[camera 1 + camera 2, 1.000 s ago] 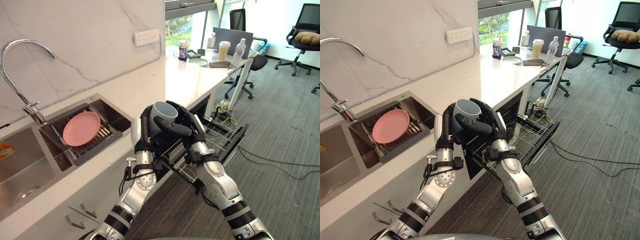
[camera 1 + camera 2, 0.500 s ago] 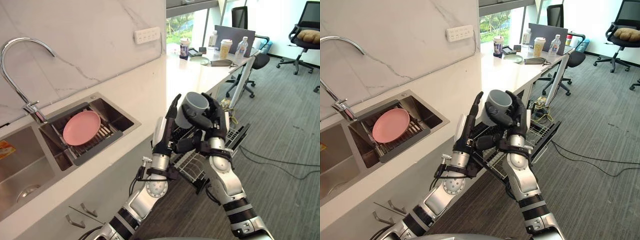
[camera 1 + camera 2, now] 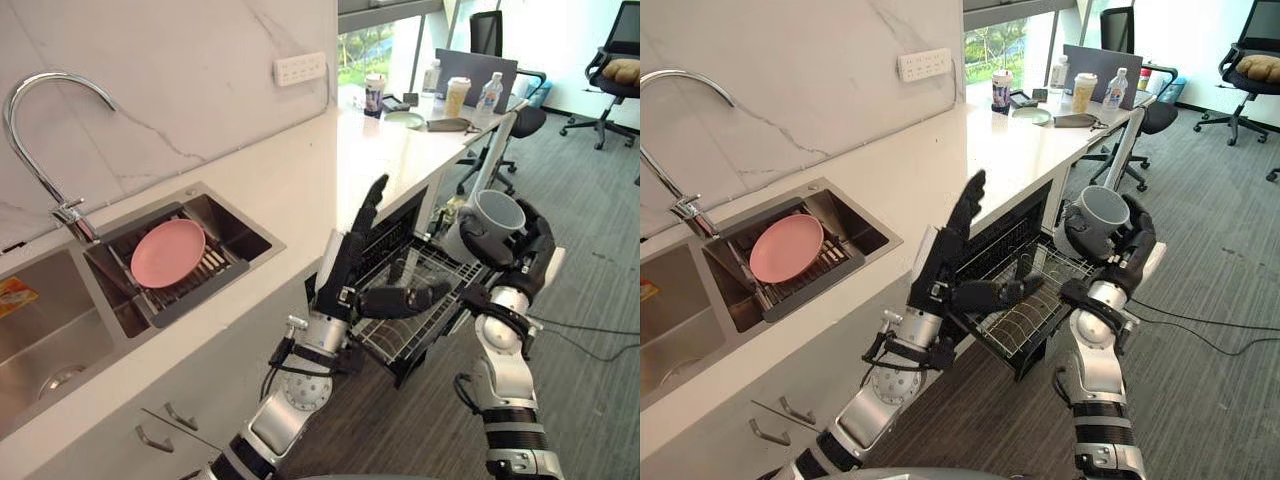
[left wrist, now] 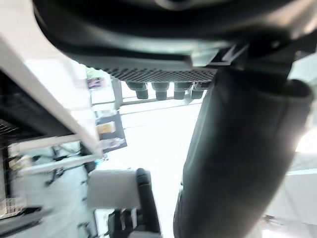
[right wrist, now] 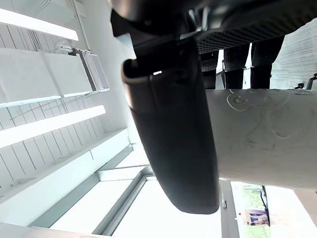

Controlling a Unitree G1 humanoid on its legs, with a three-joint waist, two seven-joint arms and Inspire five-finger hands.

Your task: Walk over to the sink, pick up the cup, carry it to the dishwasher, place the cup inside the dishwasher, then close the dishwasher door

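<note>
My right hand (image 3: 520, 255) holds the grey cup (image 3: 487, 222) upright in the air, fingers and thumb curled round it, above the right end of the pulled-out dishwasher rack (image 3: 418, 312). In the right wrist view the cup's pale wall (image 5: 267, 136) lies against the thumb (image 5: 173, 119). My left hand (image 3: 362, 262) is open, fingers pointing up and thumb stretched toward the rack, in front of the dishwasher opening (image 3: 1012, 240) under the counter. It holds nothing.
A sink (image 3: 60, 330) with a chrome tap (image 3: 45, 150) and a pink plate (image 3: 167, 252) on a drain rack lies at the left. The white counter (image 3: 300, 170) runs back to cups, a bottle and a laptop. Office chairs (image 3: 615, 70) stand on the carpet at right.
My right hand has carried the cup rightward, away from my left hand, to above the rack's right end. My left hand has let go and opened fully.
</note>
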